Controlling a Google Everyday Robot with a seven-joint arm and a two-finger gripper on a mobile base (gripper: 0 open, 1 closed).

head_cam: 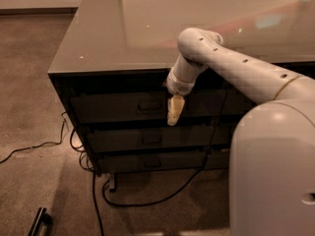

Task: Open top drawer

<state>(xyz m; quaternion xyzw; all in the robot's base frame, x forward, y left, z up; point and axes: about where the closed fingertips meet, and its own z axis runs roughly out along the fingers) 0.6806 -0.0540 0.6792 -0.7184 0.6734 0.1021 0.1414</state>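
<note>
my tool hangs pointing down before the top drawer, just at 3 o'clock of its handle. open or closed: i cannot tell. the drawer front appears shut, under the table edge. a cable lies on the floor at 6 o'clock.

The gripper hangs at frame centre before the top drawer, just right of its handle. The floor at left lies mostly open. Cables trail below, and the robot's body fills the lower right.
</note>
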